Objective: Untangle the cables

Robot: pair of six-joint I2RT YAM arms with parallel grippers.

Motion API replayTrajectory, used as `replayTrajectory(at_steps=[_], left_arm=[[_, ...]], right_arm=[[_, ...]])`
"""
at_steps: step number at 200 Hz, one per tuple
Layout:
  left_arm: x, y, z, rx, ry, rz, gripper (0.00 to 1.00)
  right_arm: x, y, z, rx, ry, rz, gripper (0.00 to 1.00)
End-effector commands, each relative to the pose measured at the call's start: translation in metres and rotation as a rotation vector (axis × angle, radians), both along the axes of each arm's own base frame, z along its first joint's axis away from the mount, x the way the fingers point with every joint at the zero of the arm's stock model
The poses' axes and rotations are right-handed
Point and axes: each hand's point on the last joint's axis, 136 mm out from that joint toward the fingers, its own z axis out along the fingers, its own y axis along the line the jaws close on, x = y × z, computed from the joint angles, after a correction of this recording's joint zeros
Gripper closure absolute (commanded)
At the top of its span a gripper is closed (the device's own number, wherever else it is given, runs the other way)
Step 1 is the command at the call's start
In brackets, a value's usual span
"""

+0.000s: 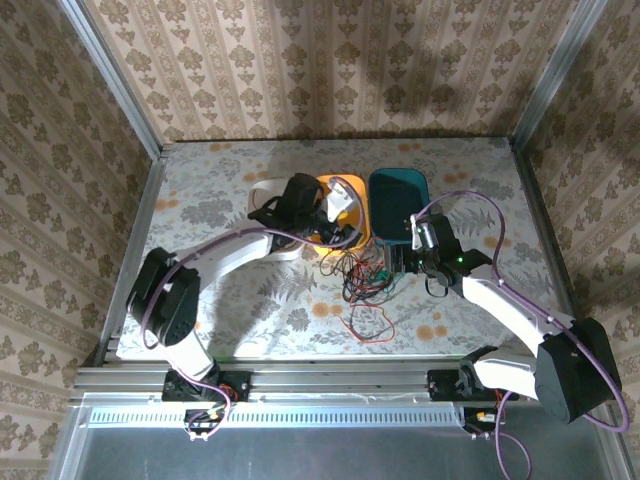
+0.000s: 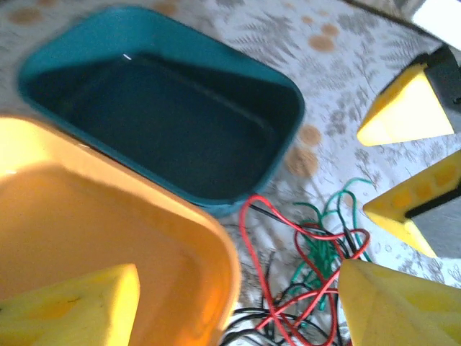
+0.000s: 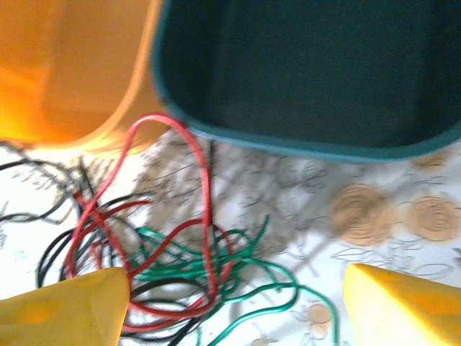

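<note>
The cables (image 1: 366, 277) lie in a tangle of thin red, black and green wires on the table, just in front of the bins. One loose red loop (image 1: 366, 326) lies nearer the arms. My left gripper (image 1: 340, 207) hangs open over the orange bin's near edge. In its wrist view one finger (image 2: 72, 306) is above the bin, the other (image 2: 396, 306) above the cables (image 2: 310, 267); the left gripper (image 2: 238, 313) holds nothing. My right gripper (image 1: 398, 262) is open at the tangle's right side. The right gripper (image 3: 234, 310) stands astride the green and red cables (image 3: 209, 267).
An orange bin (image 1: 352, 235) and a teal bin (image 1: 400, 178) stand side by side behind the tangle, with a white bin (image 1: 262, 190) further left. The teal bin (image 2: 216, 54) holds nothing. Metal posts and patterned walls enclose the table.
</note>
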Motion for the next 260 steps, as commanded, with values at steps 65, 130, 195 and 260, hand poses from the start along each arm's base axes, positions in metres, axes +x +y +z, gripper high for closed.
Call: replayTrajectory(at_steps=[65,130,195,260], left_arm=[[-0.017,-0.023,-0.025,0.08,-0.014,-0.156,0.3],[-0.035,-0.066,-0.062,0.231,-0.059,-0.318,0.39],[-0.044,-0.068,-0.093,0.316,-0.033,-0.34,0.63],[-0.039,-0.061,-0.059,0.281,-0.097,-0.308,0.53]], right_arm=[[-0.012,-0.001,-0.022,0.024,0.148,-0.035,0.21],[0.001,-0.084,-0.03,0.145,0.183,-0.48,0.22],[-0.009,-0.096,-0.038,0.187,0.209,-0.532,0.22],[-0.009,-0.09,-0.035,0.186,0.2,-0.473,0.23]])
